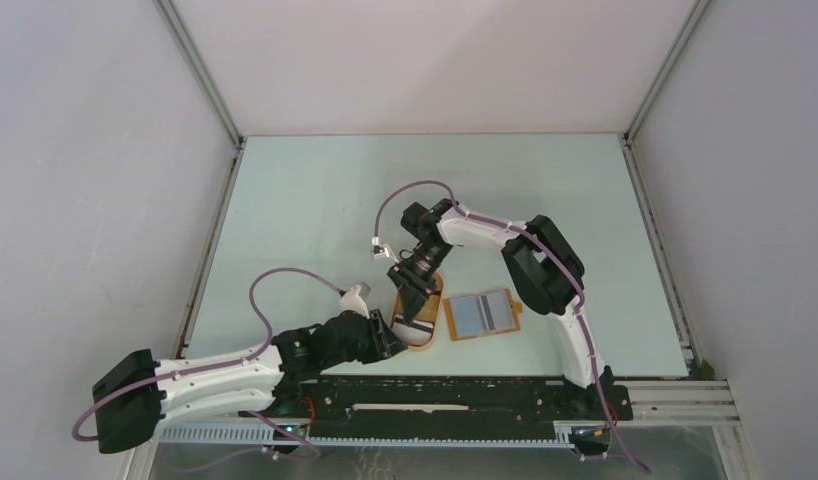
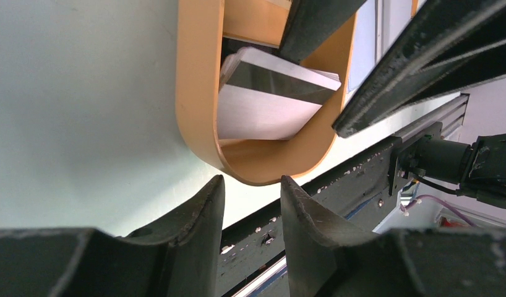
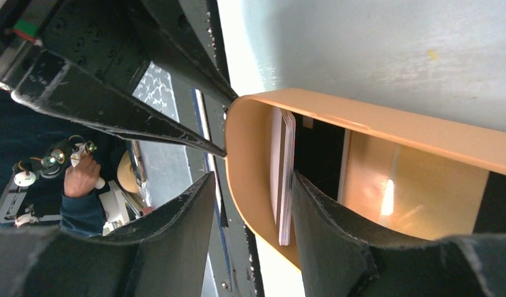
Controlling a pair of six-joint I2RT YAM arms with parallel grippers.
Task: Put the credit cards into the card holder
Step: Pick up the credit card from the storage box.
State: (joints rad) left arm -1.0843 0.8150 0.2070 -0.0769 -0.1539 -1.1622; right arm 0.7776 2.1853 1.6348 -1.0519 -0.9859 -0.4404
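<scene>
An oval orange tray [image 1: 425,335] near the table's front holds a stack of credit cards [image 2: 269,105], white with a black stripe, leaning on edge against its rounded end wall. My right gripper [image 3: 253,176] is open and straddles that wall: one finger is inside the tray, close against the stack [image 3: 285,167], and the other is outside. My left gripper [image 2: 252,185] is open and holds nothing, its tips just short of the tray's rounded end. The card holder [image 1: 516,320] lies open to the right of the tray, with grey-blue cards in both halves.
The black frame rail [image 1: 465,390] with both arm bases runs along the near table edge just in front of the tray. Grey walls close in the table's left, right and back. The right arm [image 1: 545,265] arches over the card holder.
</scene>
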